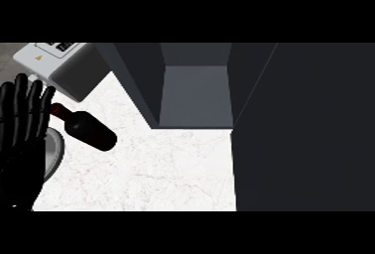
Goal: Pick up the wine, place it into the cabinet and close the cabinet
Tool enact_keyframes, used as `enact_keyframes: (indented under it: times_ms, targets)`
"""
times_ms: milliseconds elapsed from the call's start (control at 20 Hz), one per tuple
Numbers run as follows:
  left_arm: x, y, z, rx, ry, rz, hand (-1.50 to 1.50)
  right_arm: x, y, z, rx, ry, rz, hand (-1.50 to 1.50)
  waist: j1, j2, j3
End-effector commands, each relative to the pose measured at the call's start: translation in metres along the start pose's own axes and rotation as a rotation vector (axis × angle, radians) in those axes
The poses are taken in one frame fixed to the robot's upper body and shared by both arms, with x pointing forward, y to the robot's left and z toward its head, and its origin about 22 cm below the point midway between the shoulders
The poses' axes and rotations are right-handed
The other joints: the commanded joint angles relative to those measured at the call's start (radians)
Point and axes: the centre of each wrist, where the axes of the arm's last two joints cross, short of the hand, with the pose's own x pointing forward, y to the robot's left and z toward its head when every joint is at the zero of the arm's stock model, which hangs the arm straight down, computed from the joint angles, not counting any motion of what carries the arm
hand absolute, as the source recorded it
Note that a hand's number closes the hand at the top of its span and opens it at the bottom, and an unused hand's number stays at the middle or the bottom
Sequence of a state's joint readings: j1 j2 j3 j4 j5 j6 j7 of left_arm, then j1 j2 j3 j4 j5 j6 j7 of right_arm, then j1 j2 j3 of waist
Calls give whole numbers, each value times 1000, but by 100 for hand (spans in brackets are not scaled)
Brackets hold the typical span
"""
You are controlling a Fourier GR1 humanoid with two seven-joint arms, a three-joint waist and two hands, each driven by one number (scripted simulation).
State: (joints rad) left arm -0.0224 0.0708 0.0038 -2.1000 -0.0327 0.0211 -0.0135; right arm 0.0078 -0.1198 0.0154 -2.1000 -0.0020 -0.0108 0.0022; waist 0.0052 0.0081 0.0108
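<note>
A dark wine bottle [88, 128] with a red cap stands upright on the white marble counter [161, 168]. My left hand [22, 124] stands open at the left edge, fingers straight up, just left of the bottle's neck and not holding it. The dark cabinet [194, 89] stands at the back centre, its inside grey and bare. Its open door [304, 129] fills the right side of the view. My right hand does not show.
A white toaster-like appliance [62, 67] sits at the back left corner. A grey round rim [53, 151] shows partly behind my left hand. The big dark door panel blocks the right half of the counter.
</note>
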Motion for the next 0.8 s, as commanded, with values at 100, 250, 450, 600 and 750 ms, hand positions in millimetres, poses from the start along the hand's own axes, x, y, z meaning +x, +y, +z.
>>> enact_keyframes:
  times_ms: [100, 250, 450, 600, 750]
  targets:
    - [-16, 38, -15, -14, -15, 84, -150, 10, -1, 22, 37, -33, -26, -150, -12, -9, -11]
    - [-26, 87, -15, -49, -19, 181, -150, 9, 0, 19, 91, -59, -26, -150, -7, -8, -12]
    - [-34, 50, -10, -15, 265, 460, -150, 23, 9, 41, 319, 143, -246, -150, -16, -16, -11]
    - [-11, 74, -19, -25, 289, 479, -150, 55, 7, 47, 339, 146, -268, -150, -11, -14, -11]
    - [28, 97, -22, -42, 283, 475, -150, 81, 12, 56, 333, 151, -287, -150, -1, -16, -11]
